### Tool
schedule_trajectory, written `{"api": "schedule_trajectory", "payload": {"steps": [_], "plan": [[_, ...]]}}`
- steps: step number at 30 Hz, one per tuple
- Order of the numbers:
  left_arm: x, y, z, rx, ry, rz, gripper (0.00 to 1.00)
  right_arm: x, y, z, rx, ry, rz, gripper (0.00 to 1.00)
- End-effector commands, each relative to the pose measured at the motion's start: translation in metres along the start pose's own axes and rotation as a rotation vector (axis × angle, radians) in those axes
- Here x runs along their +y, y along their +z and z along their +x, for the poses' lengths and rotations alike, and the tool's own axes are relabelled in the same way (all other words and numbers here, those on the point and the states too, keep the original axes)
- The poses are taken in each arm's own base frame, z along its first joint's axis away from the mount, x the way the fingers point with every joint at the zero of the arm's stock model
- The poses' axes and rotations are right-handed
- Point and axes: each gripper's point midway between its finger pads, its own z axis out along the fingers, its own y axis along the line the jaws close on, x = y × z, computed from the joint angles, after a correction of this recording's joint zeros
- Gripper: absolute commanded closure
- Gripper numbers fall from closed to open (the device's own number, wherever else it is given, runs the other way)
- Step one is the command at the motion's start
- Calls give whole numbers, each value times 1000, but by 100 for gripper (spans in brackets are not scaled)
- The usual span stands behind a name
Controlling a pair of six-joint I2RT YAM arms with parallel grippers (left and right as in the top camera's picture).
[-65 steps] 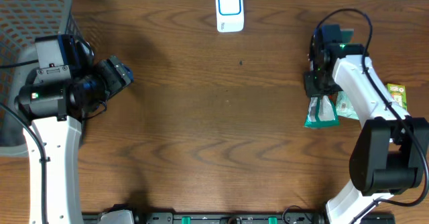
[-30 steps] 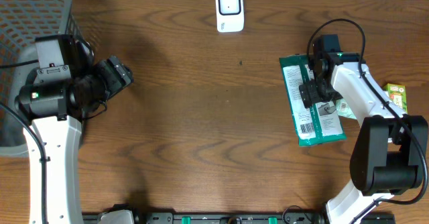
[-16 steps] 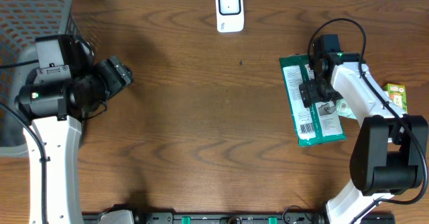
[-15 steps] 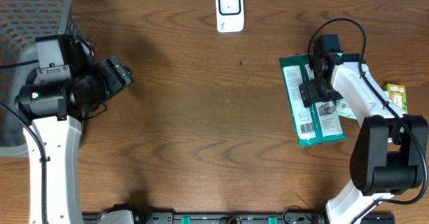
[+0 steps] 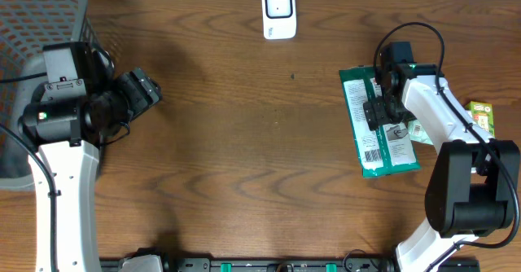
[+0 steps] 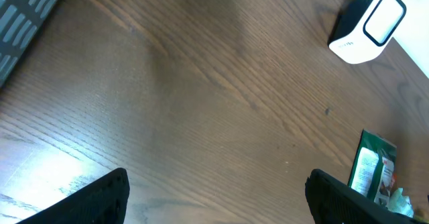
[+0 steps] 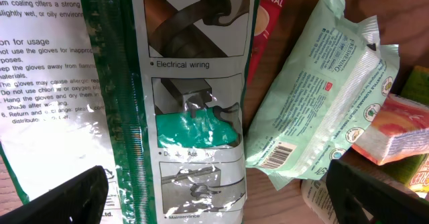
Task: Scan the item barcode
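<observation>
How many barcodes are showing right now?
2: one on the glove pack near its bottom edge, one on the mint pack beside it. Others may be hidden.

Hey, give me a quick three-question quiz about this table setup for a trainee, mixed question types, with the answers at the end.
1. True or false: the green glove package lies flat on the table with its barcode facing up.
2. Where does the white scanner stand? A: at the far edge, near the middle. B: inside the grey basket. C: on top of the package.
3. Short answer: the right pincer hangs over the package; is it open or shut?
Key: 1 true; 2 A; 3 open.
</observation>
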Motion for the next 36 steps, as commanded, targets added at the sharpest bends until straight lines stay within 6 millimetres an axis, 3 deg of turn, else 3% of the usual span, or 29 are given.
{"api": "schedule_trajectory", "payload": {"steps": [1, 7, 13, 21, 36], "plan": [[1, -1, -2, -8, 8, -5, 15, -5, -4, -6, -20, 33, 1, 1], [2, 2, -2, 1, 5, -10, 15, -5, -4, -6, -20, 33, 2, 1], [-2, -13, -2, -40, 16, 11, 15, -5, -4, -6, -20, 34, 1, 1], [-14, -63, 2, -178, 66, 77, 15, -5, -4, -6, -20, 34, 1, 1], [-6, -177, 28, -590, 152, 97, 15, -5, -4, -6, -20, 33, 1, 1]]}}
